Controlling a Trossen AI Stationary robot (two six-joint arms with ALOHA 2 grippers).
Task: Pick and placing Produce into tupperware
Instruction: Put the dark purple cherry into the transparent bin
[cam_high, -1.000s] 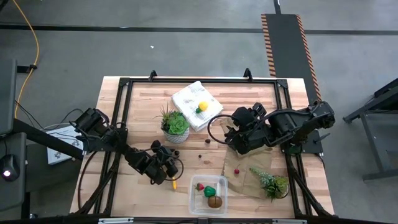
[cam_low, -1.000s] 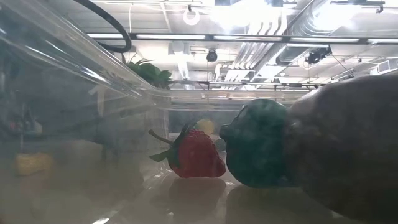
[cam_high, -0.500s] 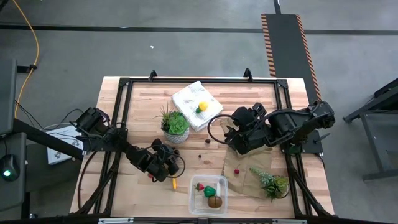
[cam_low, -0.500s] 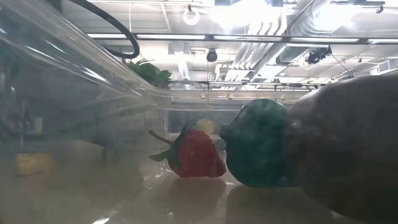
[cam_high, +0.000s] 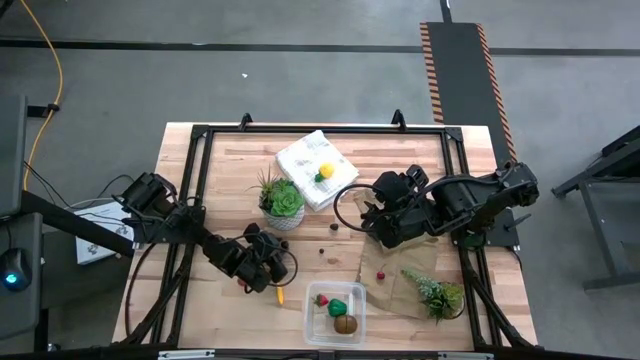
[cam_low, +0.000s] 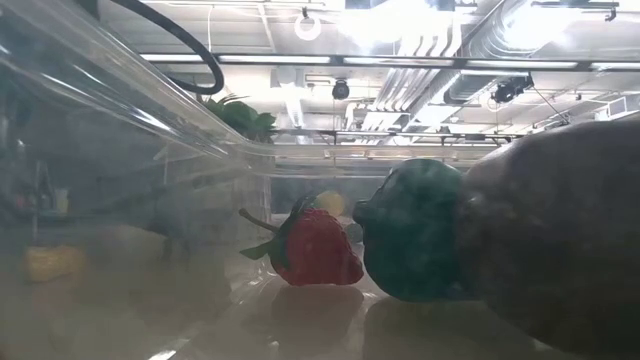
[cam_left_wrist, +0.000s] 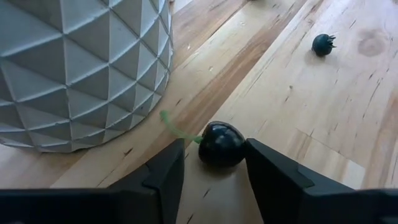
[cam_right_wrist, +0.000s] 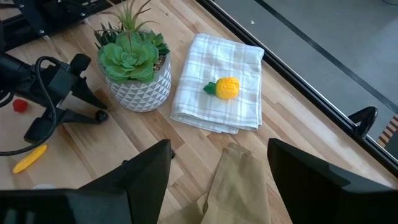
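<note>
Left hand (cam_left_wrist: 214, 163) brackets dark cherry (cam_left_wrist: 221, 144) (visible from overhead).

two plants (cam_high: 282, 200), one cloth (cam_high: 316, 168) — one tupperware (cam_high: 335, 312)

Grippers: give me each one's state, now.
Left end effector: fingers either side of a dark berry, not visibly clamped; cannot tell.
Right end effector: open, empty, above the table.

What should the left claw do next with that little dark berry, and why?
Probably close gently on it. The left claw has one finger on each side of the small dark round berry with the green stem, which lies on the wooden table beside the grey faceted pot. The fingers look not quite tight yet, so pinching comes before lifting.
</note>
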